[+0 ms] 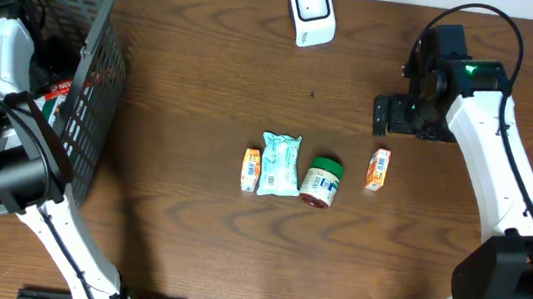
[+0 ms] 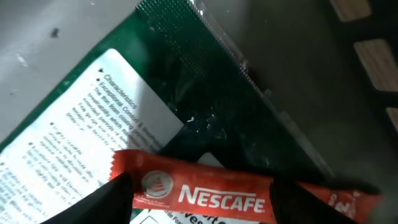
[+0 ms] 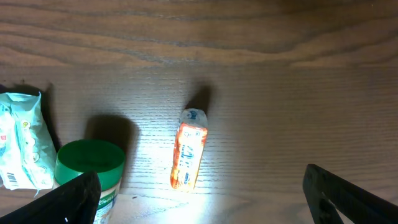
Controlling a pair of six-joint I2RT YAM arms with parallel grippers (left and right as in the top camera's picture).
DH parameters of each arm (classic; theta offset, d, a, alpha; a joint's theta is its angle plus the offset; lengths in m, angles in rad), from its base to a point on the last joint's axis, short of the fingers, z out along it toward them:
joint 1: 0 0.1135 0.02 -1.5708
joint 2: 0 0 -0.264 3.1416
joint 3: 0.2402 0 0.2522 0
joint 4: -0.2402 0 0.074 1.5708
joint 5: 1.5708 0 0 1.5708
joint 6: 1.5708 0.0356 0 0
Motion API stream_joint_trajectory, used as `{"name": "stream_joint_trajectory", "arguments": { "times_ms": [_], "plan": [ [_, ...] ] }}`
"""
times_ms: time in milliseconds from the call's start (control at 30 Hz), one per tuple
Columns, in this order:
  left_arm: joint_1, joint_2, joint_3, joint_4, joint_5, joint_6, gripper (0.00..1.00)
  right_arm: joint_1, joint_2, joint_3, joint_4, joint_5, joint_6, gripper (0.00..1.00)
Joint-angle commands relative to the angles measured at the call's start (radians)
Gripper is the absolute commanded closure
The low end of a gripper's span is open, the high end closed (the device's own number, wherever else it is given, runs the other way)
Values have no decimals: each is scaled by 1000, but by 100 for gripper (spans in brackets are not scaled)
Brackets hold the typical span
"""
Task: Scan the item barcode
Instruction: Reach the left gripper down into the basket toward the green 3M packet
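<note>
Shop checkout setup: basket (image 1: 91, 99), scanner (image 1: 311, 12).

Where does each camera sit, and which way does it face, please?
Overhead: above the table, looking straight down; shows the right arm and the left arm reaching into the basket.
Left wrist: inside the basket, close on a red sachet over a green packet; two dark fingers, bottom left and bottom right.
Right wrist: above the table, looking down on carton, jar and pack; both fingers, spread, in the bottom corners.
Shared: overhead and right wrist both show carton, jar and pack.
</note>
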Motion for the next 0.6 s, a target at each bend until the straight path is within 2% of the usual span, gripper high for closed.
{"name": "stream_joint_trajectory", "arguments": {
  "times_ms": [0, 267, 333, 367, 433, 500, 567],
  "plan": [
    [6, 31, -27, -1, 13, 23, 29, -4, -10, -2, 0, 3, -6, 1],
    [6, 56, -69, 22, 13, 23, 29, -4, -10, -2, 0, 2, -6, 1],
    [6, 63, -76, 26, 13, 23, 33, -4, -10, -2, 0, 3, -6, 1],
    [6, 64, -79, 29, 14, 23, 43, -4, -10, -2, 0, 3, -6, 1],
    [6, 66, -82, 30, 22, 23, 71, -4, -10, -2, 0, 3, -6, 1],
    [6, 65, -82, 30, 53, 23, 92, -4, -10, -2, 0, 3, -6, 1],
    [9, 56, -80, 28, 95, 23, 93, -4, -10, -2, 0, 3, -6, 1]
  ]
}}
